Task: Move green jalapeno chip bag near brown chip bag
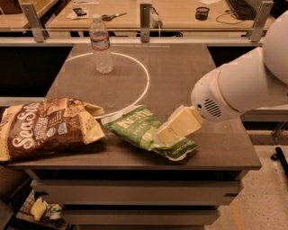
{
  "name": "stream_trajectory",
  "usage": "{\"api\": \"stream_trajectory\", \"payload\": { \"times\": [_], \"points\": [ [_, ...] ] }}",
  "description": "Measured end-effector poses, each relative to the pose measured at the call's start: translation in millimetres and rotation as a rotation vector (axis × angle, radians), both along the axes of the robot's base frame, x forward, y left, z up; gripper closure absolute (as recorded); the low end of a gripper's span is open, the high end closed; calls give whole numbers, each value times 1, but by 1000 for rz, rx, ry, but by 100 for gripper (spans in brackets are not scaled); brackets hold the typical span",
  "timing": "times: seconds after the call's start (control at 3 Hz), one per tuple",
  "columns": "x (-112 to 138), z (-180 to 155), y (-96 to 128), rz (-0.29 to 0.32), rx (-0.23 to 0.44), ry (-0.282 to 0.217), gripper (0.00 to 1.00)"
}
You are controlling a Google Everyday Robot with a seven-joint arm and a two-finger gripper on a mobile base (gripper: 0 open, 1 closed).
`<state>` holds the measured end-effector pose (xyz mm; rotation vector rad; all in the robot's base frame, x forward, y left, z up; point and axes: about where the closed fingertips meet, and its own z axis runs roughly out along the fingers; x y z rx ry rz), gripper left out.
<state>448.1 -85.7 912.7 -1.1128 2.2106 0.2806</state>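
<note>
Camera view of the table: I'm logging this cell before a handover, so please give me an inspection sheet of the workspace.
Surface: dark table with a white circle marked on it.
Job's things: green jalapeno chip bag lies flat near the front edge, just right of the brown chip bag; cannot tell if they touch.
Clutter: water bottle, upright at the back of the table.
Grippers: gripper low over the green bag's right end, not touching it.
Cables: dark cable on the far desk; none on the table.
Surroundings: far desk behind a rail, with a small black cup.
</note>
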Motion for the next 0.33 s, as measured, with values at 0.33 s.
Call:
{"api": "stream_trajectory", "payload": {
  "times": [0.33],
  "points": [
    [0,0,0,0,0,0,0]
  ]
}}
